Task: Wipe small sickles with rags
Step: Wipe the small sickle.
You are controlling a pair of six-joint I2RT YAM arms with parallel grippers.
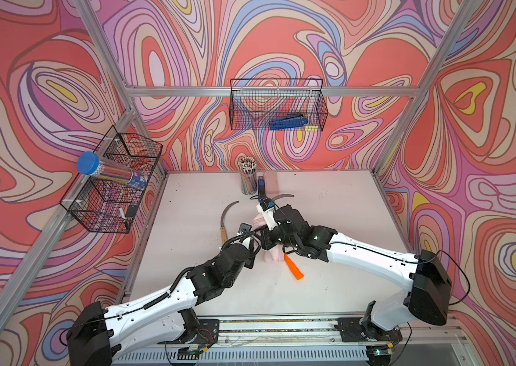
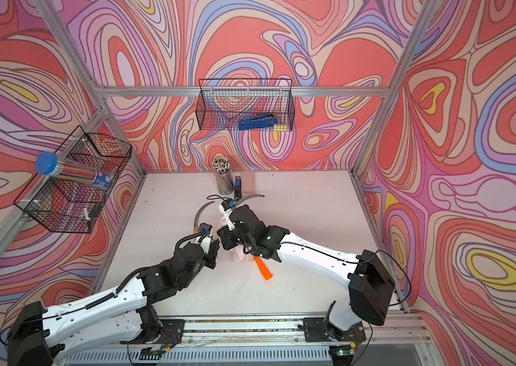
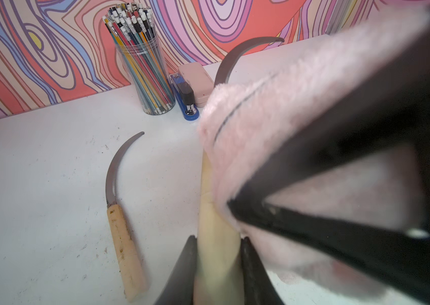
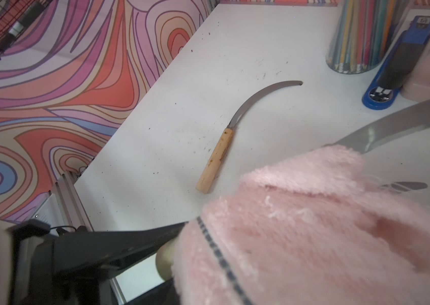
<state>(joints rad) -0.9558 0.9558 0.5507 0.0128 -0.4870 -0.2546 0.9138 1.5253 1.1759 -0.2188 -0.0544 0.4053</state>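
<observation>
Taking the back wall as 12 o'clock in both top views, the arms meet near the middle of the table [image 1: 329,221]. The left gripper [image 3: 219,261] is clamped on the pale wooden handle of the held sickle [image 3: 215,219]. The right gripper [image 3: 236,207] is pinched tight on the rag [image 3: 274,118], which is wrapped over that sickle where blade meets handle (only the blade's far end curves out past the cloth, toward 12 o'clock). The second sickle [image 1: 222,223], also wooden-handled, lies flat at 9 o'clock of the grippers, apart from them. The orange-handled sickle [image 1: 294,269] lies at 5 o'clock. Its handle's upper end meets a fold of rag under the right arm, and its blade is hidden but for the end.

A clear pencil cup [image 1: 248,187] stands at the table's 12 o'clock edge, packed with pencils [image 3: 129,21]. Just at its 3 o'clock are a blue stapler [image 1: 261,187] and, next to that, a smooth pink case [image 1: 272,182]. The back-wall basket [image 1: 250,104], of black wire, holds a blue tool [image 1: 288,122] on its floor, with something small and yellow beside it. The left-wall basket [image 1: 98,218], at 9 o'clock, is divided. A clear tube [image 1: 114,174] with a blue cap, filled with pencils, leans out over its rim, and I cannot tell which compartment it sits in.
</observation>
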